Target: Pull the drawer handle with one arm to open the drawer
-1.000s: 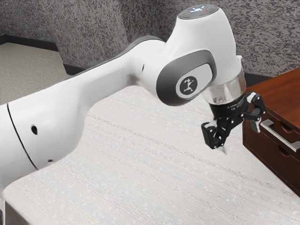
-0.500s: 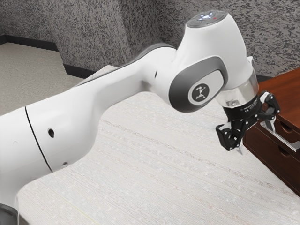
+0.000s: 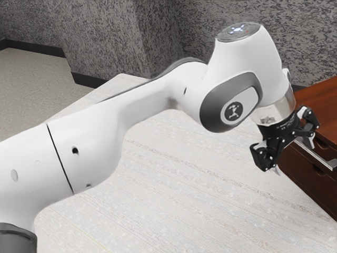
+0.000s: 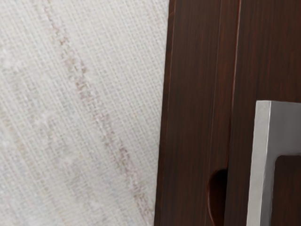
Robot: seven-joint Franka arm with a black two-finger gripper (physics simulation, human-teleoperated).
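- Closest to you is the white arm [image 3: 131, 137], stretched across the pale table [image 3: 184, 205] toward the exterior view's right.
- It has kept travelling that way over the last second. The hand was short of the cabinet's corner; now it is right at it.
- The gripper [image 3: 287, 138] is spread wide, same as before, and it grips nothing. One finger hangs low by the cabinet's edge, the other sits high over the bar's near end.
- Just beyond it is the handle [image 3: 322, 158], a silver bar standing off the drawer [image 3: 327, 147] on posts. The wrist view shows its squared end [image 4: 263, 169] against dark wood.
- Expect that bar to be stiff and smooth, so a shallow pinch could slip. I'd take it mid-span, between the posts, with fingers on both sides.
- The drawer itself should be a rigid wooden box on slides, so pull straight out, since an off-centre tug may jam it.
- Its front looks level with the cabinet [image 3: 310, 182], so I judge it unopened.
- Furthest back is the speckled grey wall [image 3: 105, 37].
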